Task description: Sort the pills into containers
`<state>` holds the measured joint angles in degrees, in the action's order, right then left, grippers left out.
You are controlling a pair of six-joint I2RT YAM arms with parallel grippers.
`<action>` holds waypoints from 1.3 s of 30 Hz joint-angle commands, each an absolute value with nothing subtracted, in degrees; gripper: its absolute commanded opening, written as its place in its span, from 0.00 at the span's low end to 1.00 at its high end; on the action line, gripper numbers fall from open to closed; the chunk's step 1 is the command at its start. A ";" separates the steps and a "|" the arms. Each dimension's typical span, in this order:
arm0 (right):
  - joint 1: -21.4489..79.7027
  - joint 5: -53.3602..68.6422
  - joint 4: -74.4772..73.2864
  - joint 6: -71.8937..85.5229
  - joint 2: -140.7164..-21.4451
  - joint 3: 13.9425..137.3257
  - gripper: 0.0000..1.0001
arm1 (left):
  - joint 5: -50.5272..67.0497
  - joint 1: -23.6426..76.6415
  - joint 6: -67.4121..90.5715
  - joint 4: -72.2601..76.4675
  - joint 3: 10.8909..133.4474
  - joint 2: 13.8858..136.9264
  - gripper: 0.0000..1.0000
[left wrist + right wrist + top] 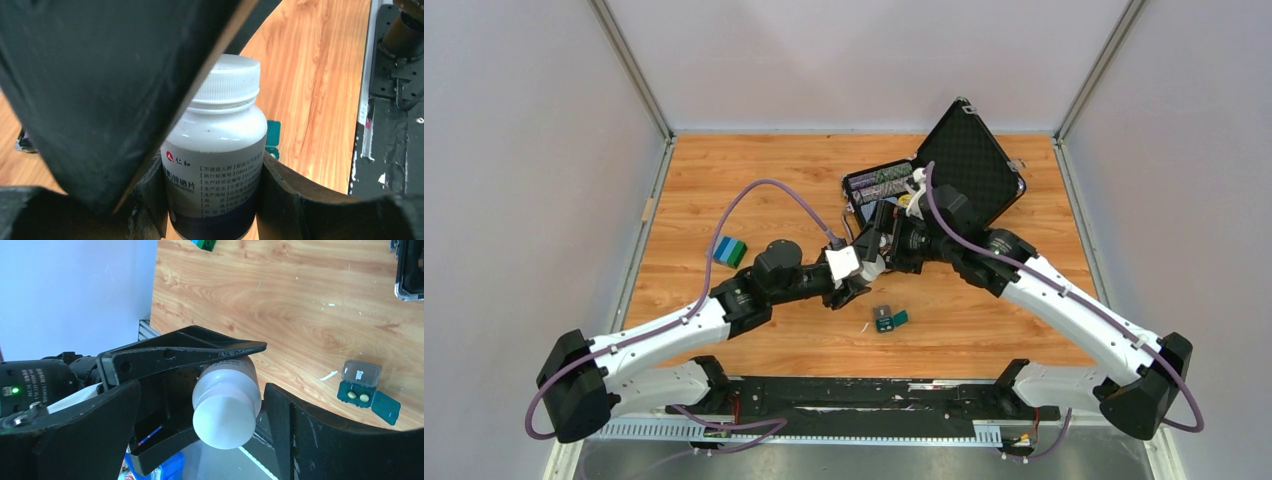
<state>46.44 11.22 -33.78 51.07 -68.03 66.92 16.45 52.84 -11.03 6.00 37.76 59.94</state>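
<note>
A white pill bottle (220, 150) with a white screw cap (230, 77) is held off the table, my left gripper (212, 190) shut on its labelled body. My right gripper (205, 400) is open. Its fingers (300, 435) stand on either side of the cap (226, 417) with gaps, not touching it. One right finger (100, 100) fills the upper left of the left wrist view. The container (367, 395), a tiny dark-teal box, lies open on the table with two yellow pills (358, 396) inside. From above, the container (890, 319) lies just in front of both grippers (869, 268).
A black chip case (969, 165) stands open at the back right, behind the right arm. A green and blue block (730, 251) lies behind the left arm. A small white scrap (328, 375) lies beside the container. The arms' base rail (844, 395) runs along the near edge.
</note>
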 commanded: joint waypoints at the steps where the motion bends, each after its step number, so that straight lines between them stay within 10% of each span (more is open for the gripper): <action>1: 46.17 9.60 -28.92 48.04 -63.91 69.68 0.97 | 15.33 53.12 -11.23 9.82 38.78 59.64 0.00; 24: 42.61 31.15 -40.85 0.28 -57.86 71.15 0.90 | 28.94 53.13 -18.22 -5.22 47.77 59.26 0.00; 32: 42.58 29.50 -40.61 -0.61 -60.71 71.32 0.61 | 30.62 53.04 -18.39 -4.80 48.22 59.88 0.00; 39: 42.63 30.26 -38.39 3.53 -60.89 69.27 0.55 | 30.29 53.06 -18.62 -4.89 48.94 60.46 0.00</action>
<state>42.57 29.87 -40.80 1.17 -61.52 69.06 28.93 52.88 -17.26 -5.82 45.60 60.45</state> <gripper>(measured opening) 0.592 0.602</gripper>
